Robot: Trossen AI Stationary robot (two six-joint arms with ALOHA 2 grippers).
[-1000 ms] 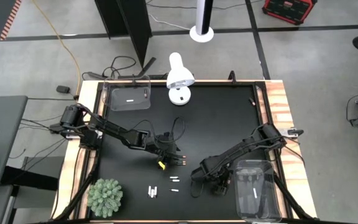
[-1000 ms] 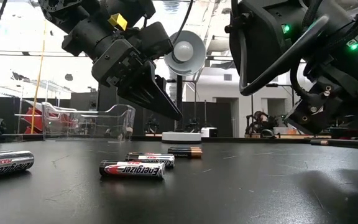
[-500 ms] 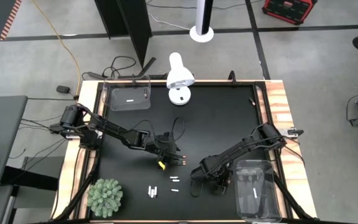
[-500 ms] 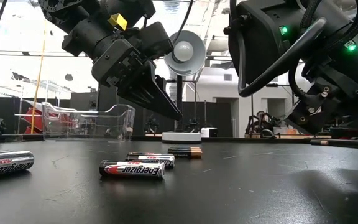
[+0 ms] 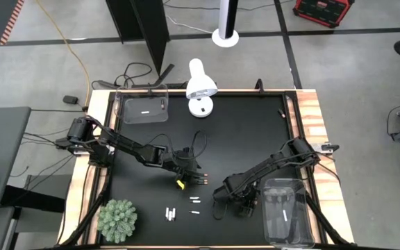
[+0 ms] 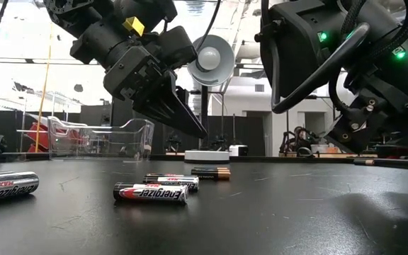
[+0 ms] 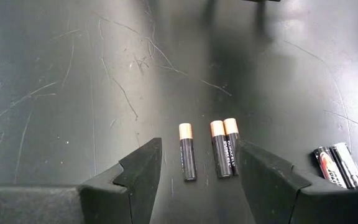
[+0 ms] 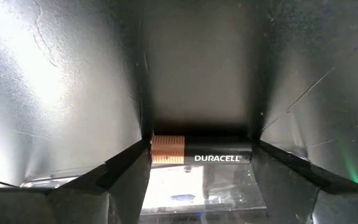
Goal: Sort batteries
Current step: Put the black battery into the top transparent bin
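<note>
Right gripper sits near the front right of the table, just beside the right bin, and its fingers clamp a Duracell battery end to end, copper cap against one finger, black body running across to the other. That cell spans the whole gap, held crosswise, and through the wrist camera I see clear plastic below it.

My left gripper hovers over the middle of the table with its jaws parted and nothing between them. Under it lie three copper-top cells: one alone, then two touching side by side, all pointing the same way. Off to one side of those, two more batteries lie together, with silver and red marks.

From table height, the left fingers point down at a slant above the copper-top group, clear of the surface. Nearer the camera lie two Energizers, one just behind the other, and another Energizer sits at the edge of that view.

From above, a few white cells lie scattered near the front edge, beside the plant. The left bin at the back corner holds one white cell, and the lamp stands next to it.
</note>
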